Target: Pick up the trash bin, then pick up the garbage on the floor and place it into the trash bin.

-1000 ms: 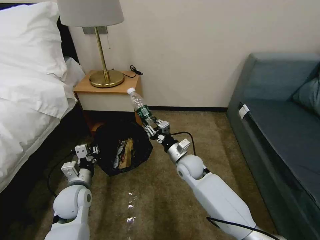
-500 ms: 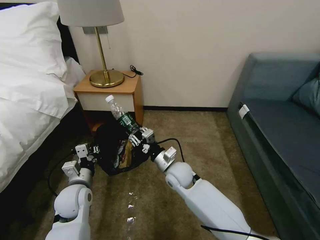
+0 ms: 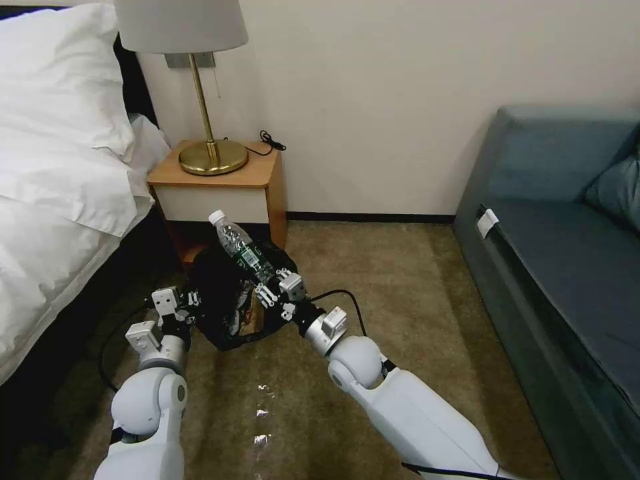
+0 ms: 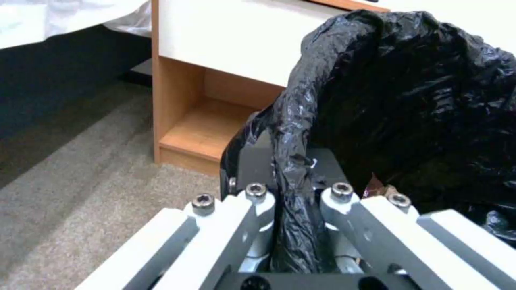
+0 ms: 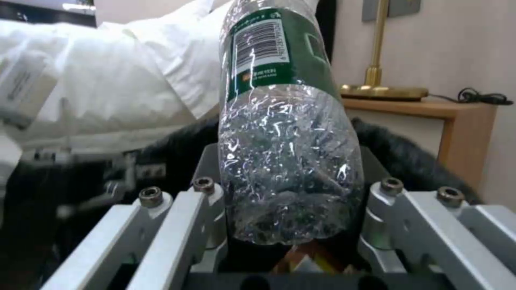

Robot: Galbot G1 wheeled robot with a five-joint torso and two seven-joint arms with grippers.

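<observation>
Right gripper (image 3: 273,288) is clamped on the base of the bottle (image 3: 239,245), held tilted above the trash bin (image 3: 220,293), whose bagged rim is pinched by the left gripper (image 3: 190,300). Honestly, the bottle should probably be centred over the opening before it's released, so the rim isn't clipped.

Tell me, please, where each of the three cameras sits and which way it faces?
Head view: high on the robot, looking forward and down at the carpet, trash bin and nightstand; both arms show.
Left wrist view: behind the left claw, facing the bin's bagged rim clamped there.
Right wrist view: behind the right claw, facing the bed past the gripped bottle.
All three share the bin; the head and right wrist views share the bottle and lamp.
</observation>
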